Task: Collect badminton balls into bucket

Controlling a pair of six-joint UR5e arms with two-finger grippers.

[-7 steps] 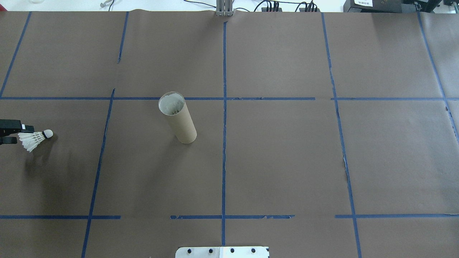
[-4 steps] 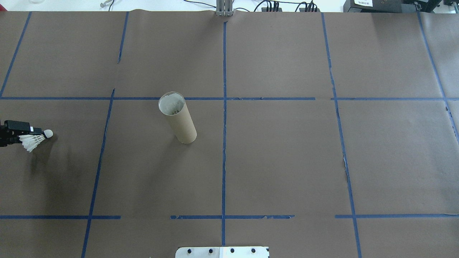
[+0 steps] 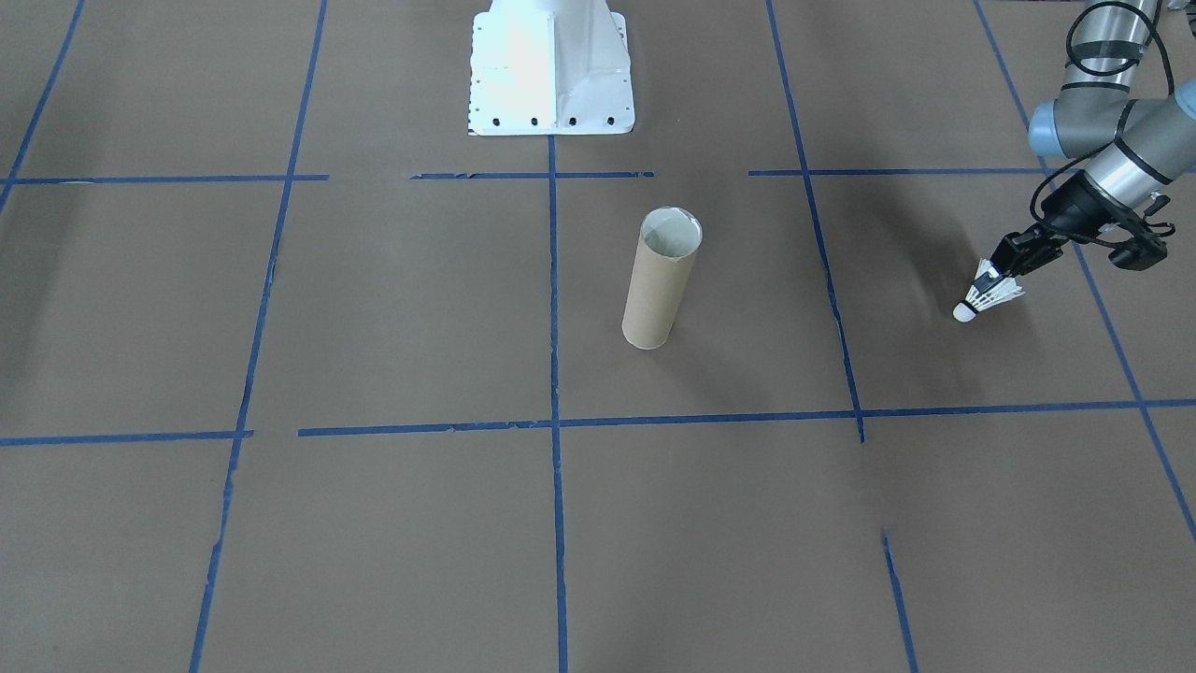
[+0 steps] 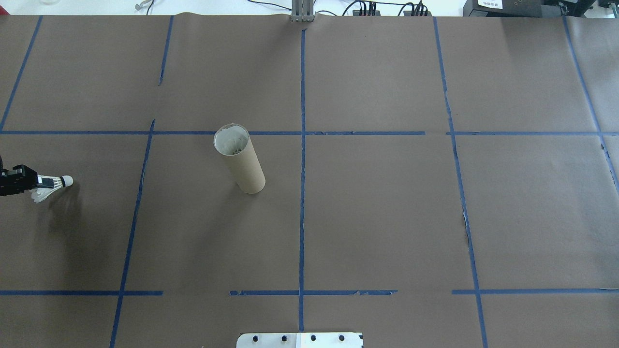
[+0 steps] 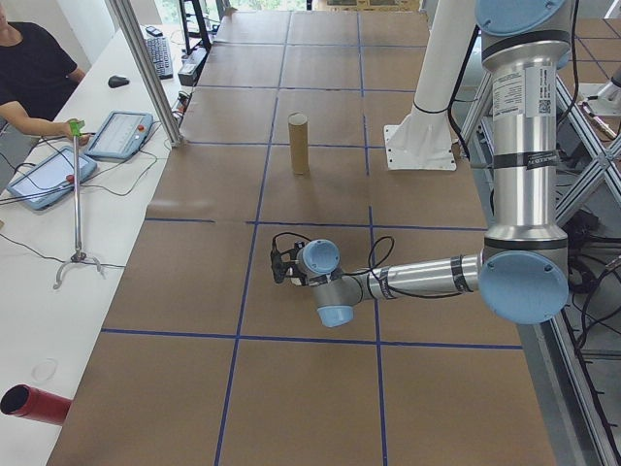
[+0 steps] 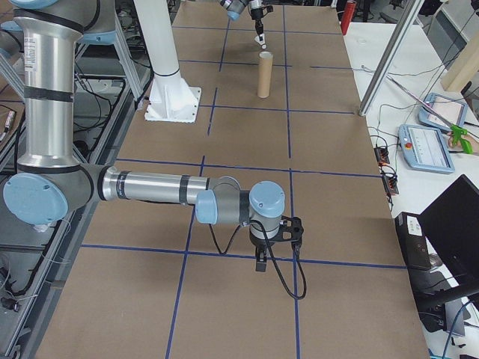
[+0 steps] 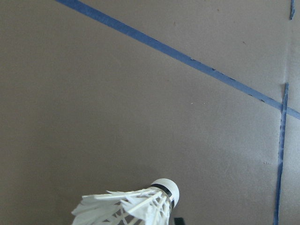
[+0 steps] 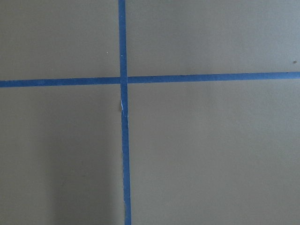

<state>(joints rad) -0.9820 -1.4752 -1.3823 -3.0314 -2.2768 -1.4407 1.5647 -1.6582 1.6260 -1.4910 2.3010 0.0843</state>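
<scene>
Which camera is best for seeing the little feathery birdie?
The left wrist view: the shuttlecock fills the bottom, feathers and dark-banded cork clear. The front-facing and overhead views show it small in the left gripper. The right wrist view misses it.

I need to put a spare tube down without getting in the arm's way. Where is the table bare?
Bare brown paper runs from the cardboard tube across the robot's right half. Also free: the far strip past the tube. Avoid the left edge, where the left gripper is at the shuttlecock.
</scene>
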